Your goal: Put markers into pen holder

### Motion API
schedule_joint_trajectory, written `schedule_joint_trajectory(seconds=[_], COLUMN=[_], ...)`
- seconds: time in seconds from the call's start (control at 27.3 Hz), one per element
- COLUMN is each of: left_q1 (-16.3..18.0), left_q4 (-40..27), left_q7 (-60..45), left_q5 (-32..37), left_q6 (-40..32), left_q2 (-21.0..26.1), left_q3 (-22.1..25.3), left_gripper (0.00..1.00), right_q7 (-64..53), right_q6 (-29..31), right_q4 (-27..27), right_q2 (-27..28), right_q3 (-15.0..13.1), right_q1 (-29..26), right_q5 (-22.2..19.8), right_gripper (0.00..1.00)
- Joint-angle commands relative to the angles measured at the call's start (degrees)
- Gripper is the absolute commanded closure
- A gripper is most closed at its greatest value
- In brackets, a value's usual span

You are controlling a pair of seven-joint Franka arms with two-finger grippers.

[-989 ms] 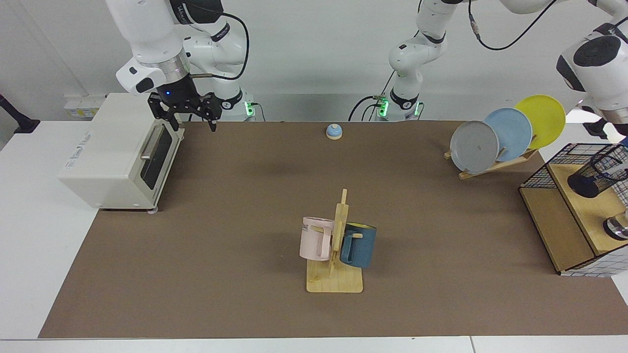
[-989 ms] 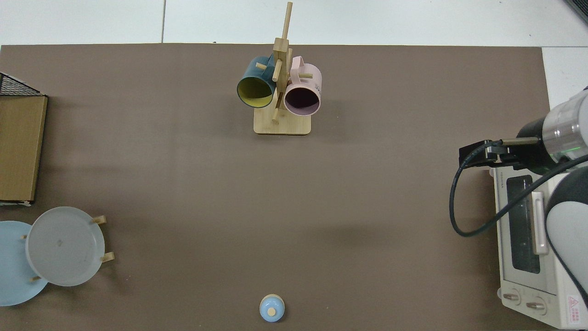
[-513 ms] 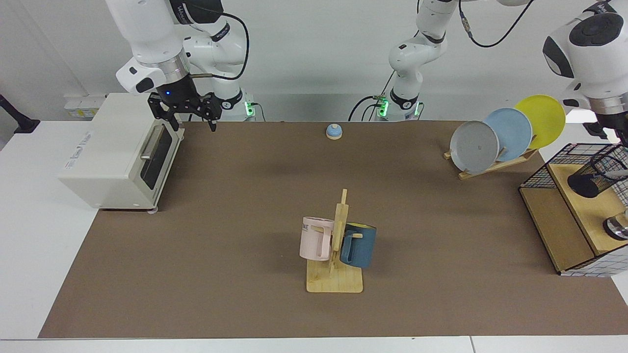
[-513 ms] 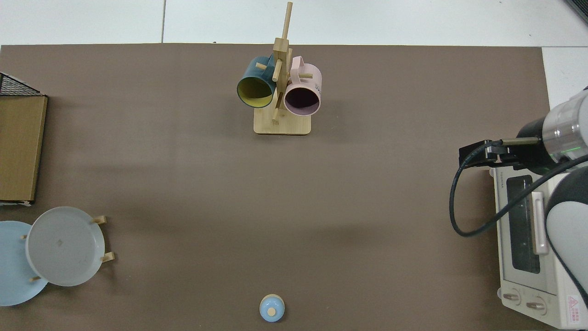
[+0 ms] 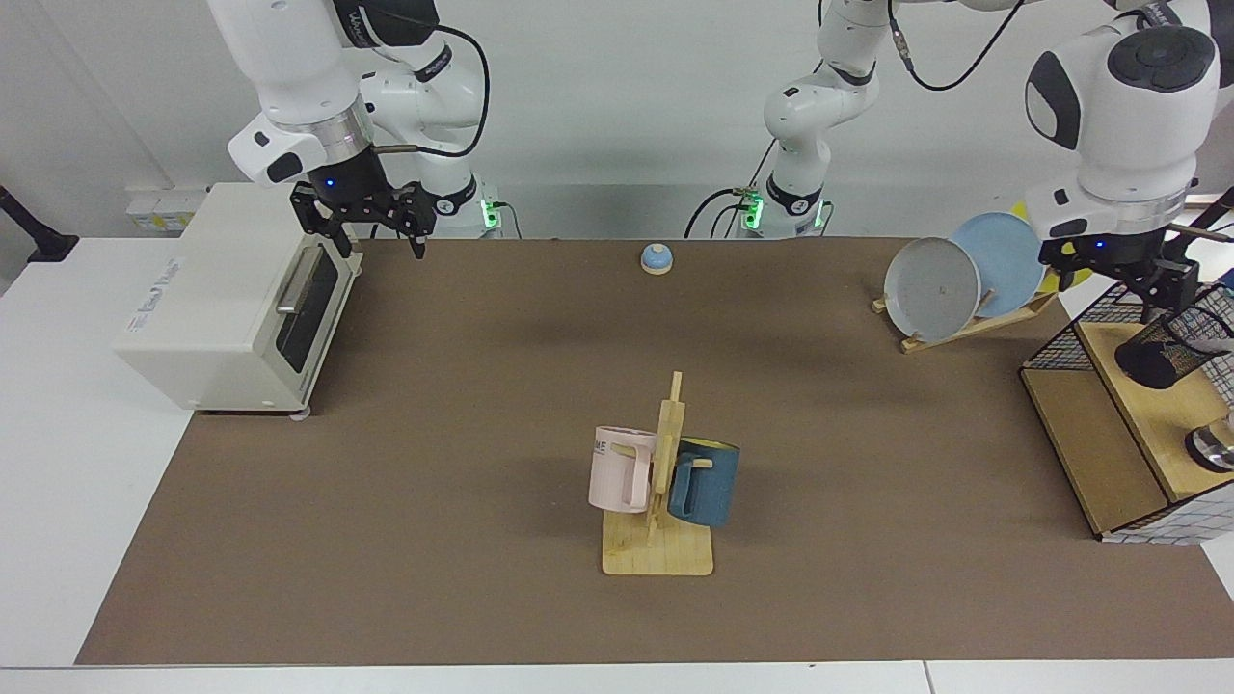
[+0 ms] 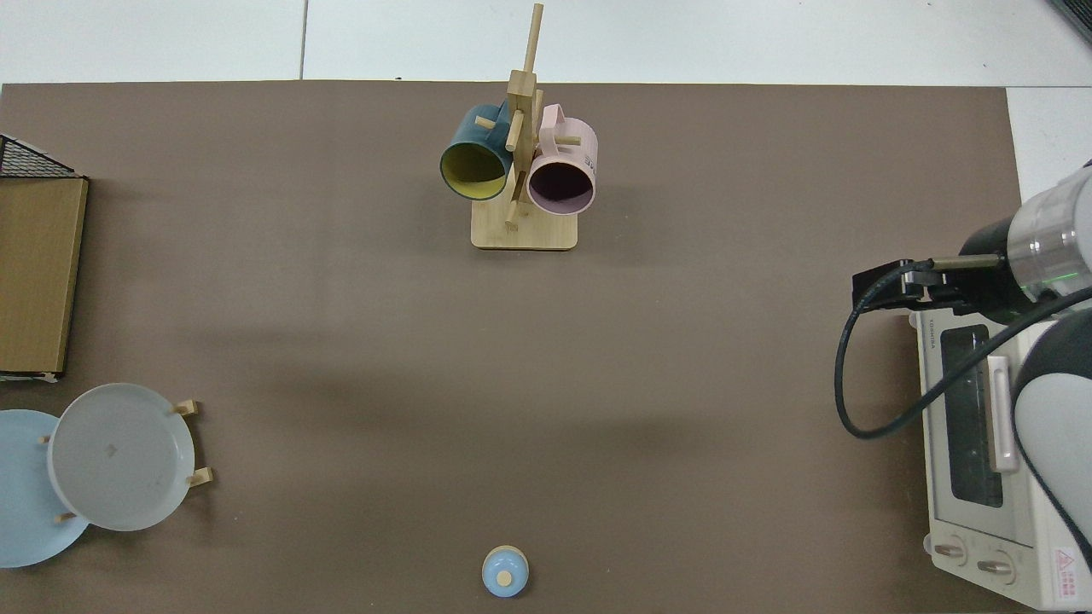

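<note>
The pen holder (image 5: 1171, 345) sits on the wooden shelf of the wire basket (image 5: 1080, 333) at the right-hand end of the table in the facing view, leaning so its mesh mouth tips toward the frame's border. A pale sliver with a touch of blue shows at its rim by the picture's edge (image 5: 1217, 323); I take that for the marker, lying in or across the mouth, though I cannot tell how deep it sits (the top view cuts off before the holder, so it gives no help).

My left gripper (image 5: 1162, 287) hangs just above and behind the holder's rim. Its fingers look spread and I see nothing between them. So I judge that I am moving away from the holder, not releasing a marker: the marker was already there earlier, and my hand is free of it.

The next move, as I read it, calls for a clean move across toward the plates in the rack without catching the mesh, since the holder leans and a nudge might tip it.

My right gripper (image 5: 369, 220) waits with its fingers apart, empty, over the corner of the toaster oven (image 5: 222, 299), well apart from all this.
</note>
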Motion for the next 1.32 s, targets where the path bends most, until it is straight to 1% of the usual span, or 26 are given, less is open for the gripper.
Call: schedule_joint_trajectory(seconds=[0.0, 0.26, 0.44, 0.62, 0.84, 0.95, 1.06, 1.14, 1.21, 1.28], left_q1=[-0.6, -0.6, -0.6, -0.6, -0.1, -1.1, -3.7, -6.2, -9.8, -14.8], left_q4=[0.2, 0.2, 0.2, 0.0, -0.1, -0.3, -0.3, -0.3, -0.3, -0.2], left_q7=[-16.8, -40.1, -50.7, -55.8, -55.6, -55.2, -55.3, -55.3, -55.2, -55.2], left_q5=[-5.9, -14.5, -20.8, -24.4, -24.7, -24.7, -24.7, -24.7, -24.8, -25.3], left_q6=[-5.1, -7.9, -8.6, -10.1, -10.2, -10.2, -10.2, -10.1, -10.1, -10.1], left_q2=[-0.8, -1.2, -2.7, -5.1, -5.9, -5.9, -5.9, -5.9, -6.0, -6.0], left_q3=[-2.5, -6.5, -7.0, -7.0, -6.9, -6.0, -3.7, -1.4, 2.0, 7.2], left_gripper=[0.0, 0.0, 0.0, 0.0, 0.0, 0.0, 0.0, 0.0, 0.0, 0.0], right_q7=[0.6, 0.6, 0.6, 0.6, 0.6, 0.6, 0.6, 0.6, 0.6, 0.6], right_q6=[0.7, 0.7, 0.7, 0.7, 0.7, 0.7, 0.7, 0.7, 0.6, 0.7], right_q4=[-0.6, -0.7, -0.7, -0.6, -0.7, -0.6, -0.6, -0.7, -0.7, -0.6], right_q2=[-0.6, -0.7, -0.6, -0.7, -0.6, -0.6, -0.7, -0.7, -0.7, -0.6], right_q3=[0.6, 0.6, 0.6, 0.6, 0.6, 0.6, 0.6, 0.6, 0.6, 0.6], right_q1=[-1.1, -1.1, -1.1, -1.1, -1.1, -1.1, -1.1, -1.1, -1.1, -1.1], right_q5=[1.1, 1.1, 1.1, 1.1, 1.0, 1.1, 1.1, 1.1, 1.1, 1.1], right_gripper=[0.0, 0.0, 0.0, 0.0, 0.0, 0.0, 0.0, 0.0, 0.0, 0.0])
